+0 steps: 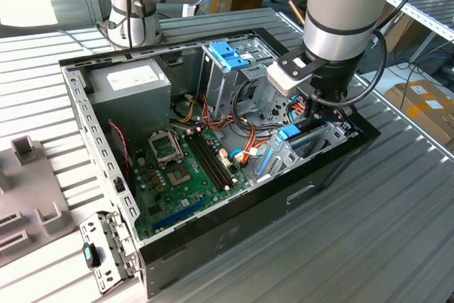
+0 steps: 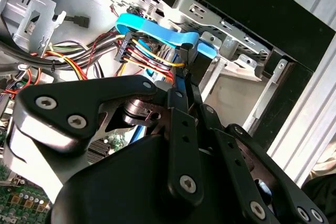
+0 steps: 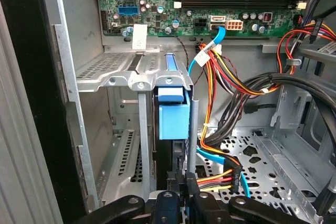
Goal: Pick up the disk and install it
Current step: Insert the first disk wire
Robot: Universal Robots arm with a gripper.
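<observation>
The disk [image 1: 289,131] stands on edge in the metal drive bay [image 1: 312,143] at the end of the open computer case on the exterior view's right. Its blue plastic rail [image 3: 172,115] sits between the bay's walls in the first wrist view, and the same blue rail [image 2: 157,29] curves over the bay in the second wrist view. My gripper [image 1: 328,113] hangs straight over that bay. Its black fingers [image 2: 178,124] come together on the disk's thin upper edge, and the gripper [image 3: 184,184] reads as shut on it.
A bundle of red, yellow and orange cables [image 3: 231,85] runs right beside the bay. The motherboard [image 1: 184,168], a grey power-supply box [image 1: 131,83] and a drive cage with a blue handle [image 1: 228,54] are also inside the case. A second arm's base [image 1: 135,5] stands behind.
</observation>
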